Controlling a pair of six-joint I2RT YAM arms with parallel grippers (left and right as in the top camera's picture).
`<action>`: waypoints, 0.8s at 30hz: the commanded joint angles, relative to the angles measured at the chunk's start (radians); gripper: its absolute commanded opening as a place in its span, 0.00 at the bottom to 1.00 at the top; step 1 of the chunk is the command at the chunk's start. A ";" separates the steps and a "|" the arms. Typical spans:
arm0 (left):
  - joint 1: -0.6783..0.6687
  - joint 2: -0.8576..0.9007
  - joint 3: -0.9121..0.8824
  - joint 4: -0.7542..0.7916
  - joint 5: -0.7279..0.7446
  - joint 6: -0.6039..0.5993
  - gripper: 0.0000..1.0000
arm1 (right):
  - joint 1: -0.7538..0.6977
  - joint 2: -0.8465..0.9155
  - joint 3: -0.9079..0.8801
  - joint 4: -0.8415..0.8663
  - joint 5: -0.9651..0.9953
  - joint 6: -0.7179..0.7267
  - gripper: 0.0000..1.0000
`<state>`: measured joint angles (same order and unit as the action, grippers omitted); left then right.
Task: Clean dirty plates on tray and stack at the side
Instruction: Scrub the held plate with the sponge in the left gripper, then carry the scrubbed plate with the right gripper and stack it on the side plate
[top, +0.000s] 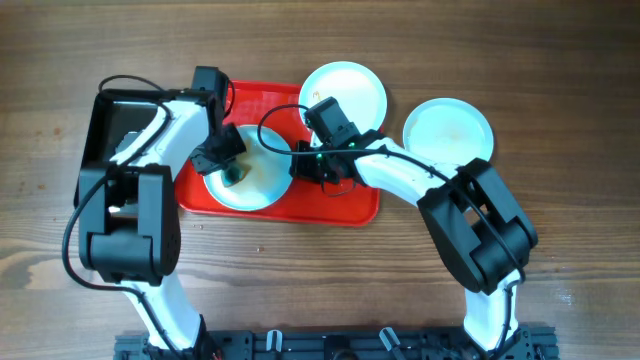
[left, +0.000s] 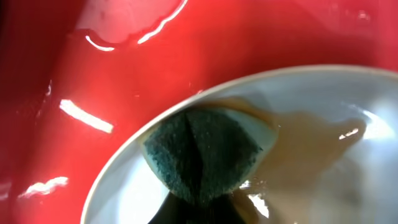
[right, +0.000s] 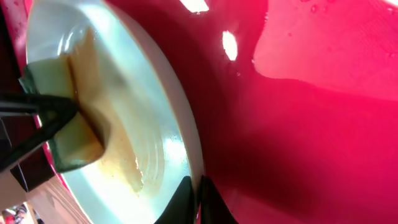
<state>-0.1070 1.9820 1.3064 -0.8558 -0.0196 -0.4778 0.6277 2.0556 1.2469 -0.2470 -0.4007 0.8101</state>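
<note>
A dirty plate (top: 256, 182) with brown sauce lies on the red tray (top: 340, 208). My left gripper (top: 231, 172) is shut on a green-and-yellow sponge (left: 202, 152) and presses it onto the plate (left: 323, 143). My right gripper (top: 297, 165) is shut on that plate's right rim (right: 194, 163), one finger on each side of the rim. The sponge (right: 59, 124) and the sauce smear show in the right wrist view. Of two more plates, the one (top: 345, 92) at the tray's back edge has a sauce mark and the one (top: 448, 131) on the table to the right looks clean.
A black tray (top: 100, 125) stands left of the red tray, mostly under my left arm. Water beads and pools on the red tray (right: 311, 93). Wooden table all round.
</note>
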 joint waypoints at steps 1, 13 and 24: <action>0.028 0.060 -0.047 -0.074 0.443 0.355 0.04 | -0.010 0.023 -0.002 -0.014 0.017 -0.018 0.04; 0.184 0.056 0.273 -0.150 0.613 0.358 0.04 | -0.005 0.023 -0.002 -0.006 0.041 -0.022 0.14; 0.232 0.034 0.396 -0.209 0.325 0.365 0.04 | 0.062 0.045 0.000 0.052 -0.003 -0.008 0.04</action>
<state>0.1184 2.0365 1.6852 -1.0645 0.3744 -0.1135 0.7044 2.0762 1.2465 -0.1856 -0.3309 0.8326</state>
